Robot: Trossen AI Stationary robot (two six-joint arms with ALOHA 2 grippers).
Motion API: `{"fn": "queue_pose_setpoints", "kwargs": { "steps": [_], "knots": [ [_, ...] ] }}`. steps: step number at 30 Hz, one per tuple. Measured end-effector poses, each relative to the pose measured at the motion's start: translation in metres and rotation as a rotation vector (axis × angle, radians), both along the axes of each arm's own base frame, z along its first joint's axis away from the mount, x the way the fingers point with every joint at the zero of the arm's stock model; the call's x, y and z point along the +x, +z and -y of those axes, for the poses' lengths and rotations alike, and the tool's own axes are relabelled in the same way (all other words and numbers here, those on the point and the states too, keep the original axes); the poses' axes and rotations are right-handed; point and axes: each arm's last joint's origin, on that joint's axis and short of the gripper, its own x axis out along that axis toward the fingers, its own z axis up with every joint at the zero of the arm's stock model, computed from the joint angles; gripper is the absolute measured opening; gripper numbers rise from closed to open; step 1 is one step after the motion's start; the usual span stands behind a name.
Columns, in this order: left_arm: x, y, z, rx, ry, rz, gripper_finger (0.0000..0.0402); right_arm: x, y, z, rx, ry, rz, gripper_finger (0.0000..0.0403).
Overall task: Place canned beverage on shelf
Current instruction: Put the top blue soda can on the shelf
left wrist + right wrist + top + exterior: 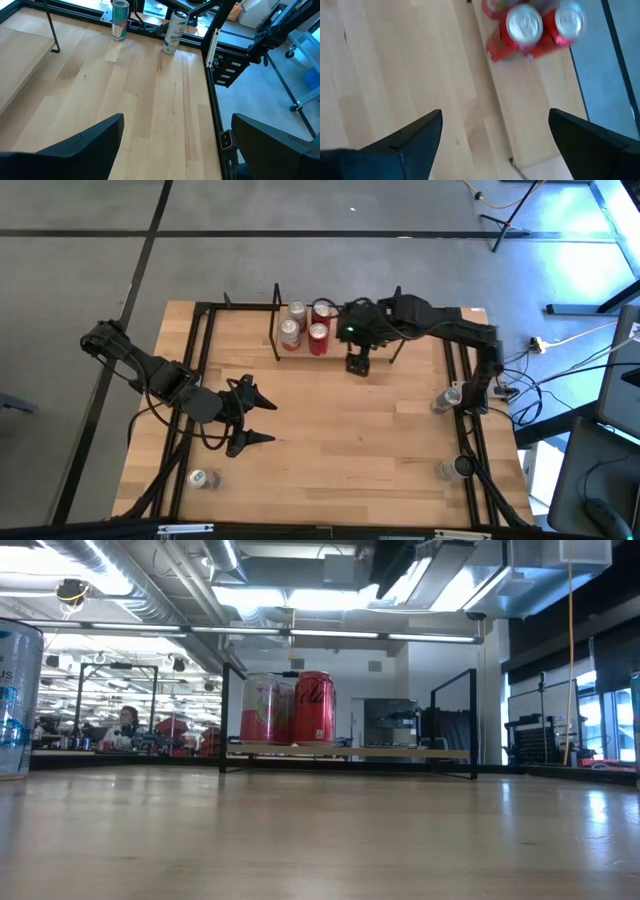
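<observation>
1. The shelf (340,345) stands at the far edge of the counter (330,440) and carries four upright cans (306,326) grouped at its left end.
2. The right pincer (358,365) hangs just beside the shelf's near edge, spread wide and holding nothing.
3. Of the cans off the shelf, two stand upright by the counter's right rail: one (447,397) well to the right of the shelf, another (452,469) nearer the front. The right arm is the nearer to both.
4. The left pincer (252,418) waits far from the shelf, wide apart and empty; an upright can (204,479) lies near it by the front-left corner.
</observation>
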Motion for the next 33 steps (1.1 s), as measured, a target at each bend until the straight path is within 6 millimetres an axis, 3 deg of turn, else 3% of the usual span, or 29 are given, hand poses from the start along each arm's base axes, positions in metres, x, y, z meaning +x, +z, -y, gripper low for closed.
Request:
{"fn": "queue_pose_setpoints", "kwargs": {
  "steps": [14,22,27,33],
  "knots": [
    [0.0,0.0,0.0,0.0,0.0,0.0,0.036,-0.104,-0.026,-0.031,0.079,-0.214,-0.026,0.0351],
    [0.0,0.0,0.0,0.002,0.002,0.0,0.036,-0.158,-0.029,-0.042,0.165,-0.386,-0.076,0.0351],
    [0.0,0.0,0.0,0.002,0.002,0.0,0.036,-0.175,-0.036,-0.051,0.274,-0.401,-0.097,0.0351],
    [0.0,0.0,0.0,0.002,0.003,0.001,0.036,-0.181,-0.057,-0.068,0.315,-0.32,-0.205,0.0351]
  ]
}}
